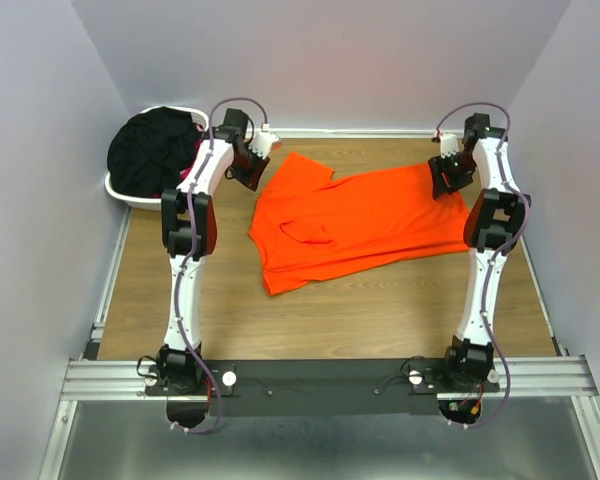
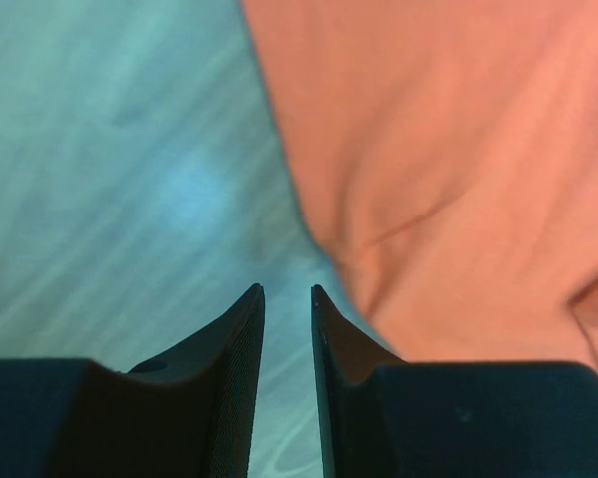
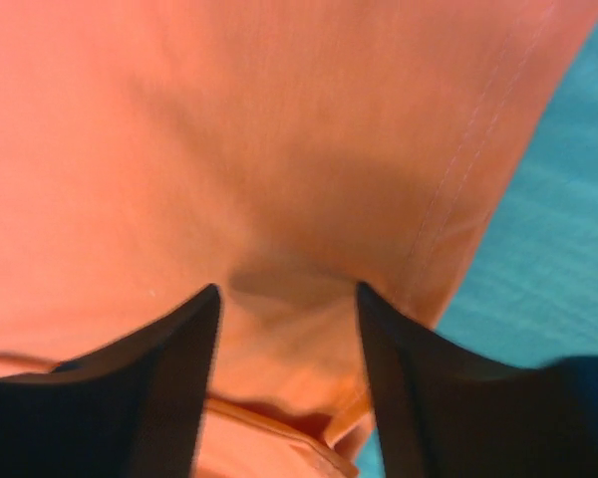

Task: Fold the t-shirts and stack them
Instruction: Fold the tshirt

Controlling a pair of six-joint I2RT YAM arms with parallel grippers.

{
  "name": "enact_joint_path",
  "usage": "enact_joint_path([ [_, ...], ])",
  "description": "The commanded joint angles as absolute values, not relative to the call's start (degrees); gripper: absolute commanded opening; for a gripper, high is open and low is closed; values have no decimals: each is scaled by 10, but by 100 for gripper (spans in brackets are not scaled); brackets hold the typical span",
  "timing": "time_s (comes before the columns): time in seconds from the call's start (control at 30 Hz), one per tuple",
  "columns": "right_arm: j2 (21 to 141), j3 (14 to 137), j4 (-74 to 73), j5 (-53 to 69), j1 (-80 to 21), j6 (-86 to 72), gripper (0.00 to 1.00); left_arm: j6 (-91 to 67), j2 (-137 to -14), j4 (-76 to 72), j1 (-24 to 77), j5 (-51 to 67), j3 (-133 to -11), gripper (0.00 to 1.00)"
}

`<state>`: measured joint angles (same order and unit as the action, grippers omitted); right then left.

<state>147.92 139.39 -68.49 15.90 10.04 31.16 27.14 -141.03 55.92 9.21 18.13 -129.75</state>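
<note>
On the wooden desk [image 1: 380, 310] the orange shirt [image 1: 360, 225] is spread out, a bit crumpled. The right hand [image 3: 287, 287] is held open over its hem, and the left hand [image 2: 287, 289], open a crack and empty, is seen beside its edge. Both corners should be pinched firmly, then pulled flat.

A: Top view: what do we lose?
B: The right gripper [image 1: 448, 175] covers the orange t-shirt's [image 1: 360, 220] far corner; the black t-shirts [image 1: 152, 152] in the basket [image 1: 117, 192] merge, so we cannot count them
A: And the wrist views?
B: Both are blurred, and their edges crop the shirt
</note>
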Motion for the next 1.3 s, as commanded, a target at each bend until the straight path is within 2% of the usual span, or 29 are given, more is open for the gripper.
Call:
enact_joint_path([
  [0.0,1459,1415,-643,154,95,293,74,267,-1378,568,85,158,-1354,38],
  [0.17,1349,1307,-628,167,107,322,81,296,-1259,556,81,193,-1236,48],
  [0.2,1333,1291,-627,170,115,324,81,297,-1217,542,82,201,-1171,48],
  [0.3,1298,1236,-628,173,126,337,81,296,-1168,541,86,236,-1075,48],
  [0.4,1273,1190,-629,172,131,345,77,297,-1140,536,94,281,-987,48],
  [0.6,1251,1115,-645,167,136,361,61,300,-1122,524,120,277,-892,48],
  [0.83,1249,1087,-660,176,148,363,59,274,-1171,498,124,264,-889,47],
  [1.07,1250,1079,-674,190,161,367,63,221,-1226,455,104,150,-934,45],
  [1.27,1248,1078,-674,200,167,364,63,197,-1255,417,100,40,-975,31],
])
